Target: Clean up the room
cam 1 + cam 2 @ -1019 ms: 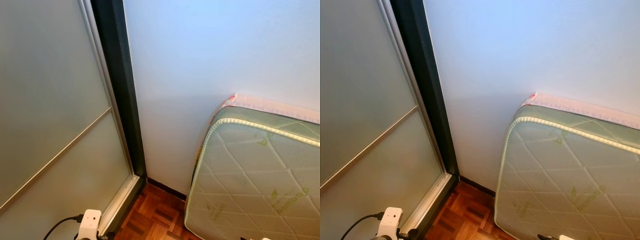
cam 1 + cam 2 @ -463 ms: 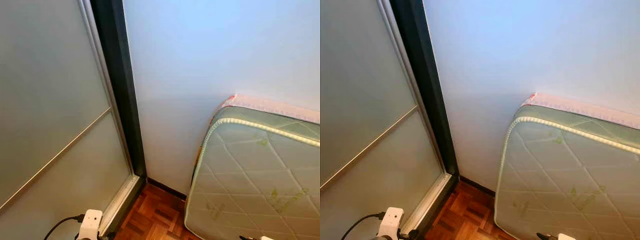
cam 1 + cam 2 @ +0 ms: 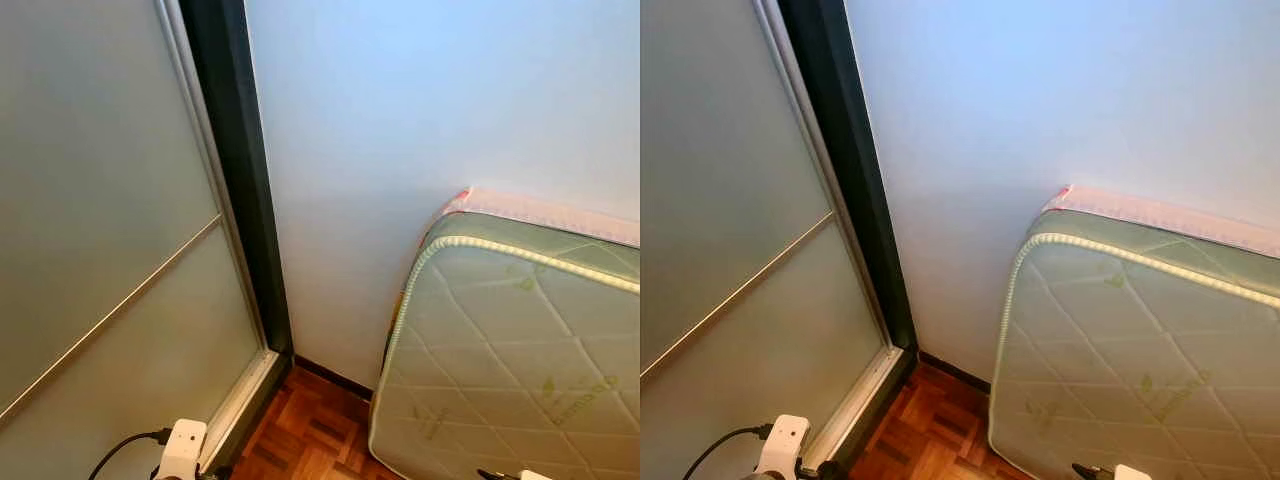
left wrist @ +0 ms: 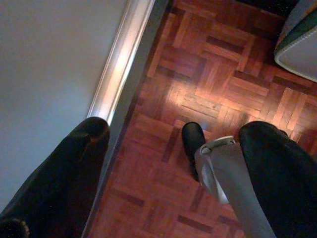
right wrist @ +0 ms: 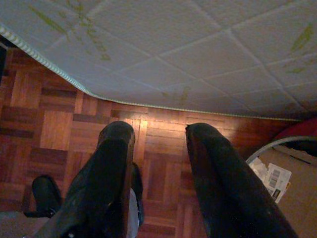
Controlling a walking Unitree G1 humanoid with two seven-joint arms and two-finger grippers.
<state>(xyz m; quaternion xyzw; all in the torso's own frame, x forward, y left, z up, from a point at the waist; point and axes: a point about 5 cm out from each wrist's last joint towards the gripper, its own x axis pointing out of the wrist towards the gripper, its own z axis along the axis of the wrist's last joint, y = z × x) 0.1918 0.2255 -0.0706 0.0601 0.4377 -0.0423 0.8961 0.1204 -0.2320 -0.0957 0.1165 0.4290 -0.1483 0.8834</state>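
Observation:
A pale green quilted mattress [image 3: 510, 360] stands on its edge against the white wall [image 3: 420, 110] at the right. My left gripper [image 4: 176, 129] hangs open over the parquet floor [image 4: 208, 84], beside the metal door rail [image 4: 121, 64], with nothing between its fingers. My right gripper [image 5: 158, 131] is open too, low over the parquet next to the mattress [image 5: 163, 54]. Nothing is held. The white casing of my left wrist [image 3: 182, 448] with its black cable pokes in at the bottom left of the head views.
A frosted glass sliding door [image 3: 100, 250] with a dark frame [image 3: 245, 200] closes off the left side. My own black foot [image 4: 192, 144] stands on the floor. A grey-rimmed container with cardboard [image 5: 292, 173] sits beside the mattress. A narrow strip of parquet [image 3: 315, 435] lies between door and mattress.

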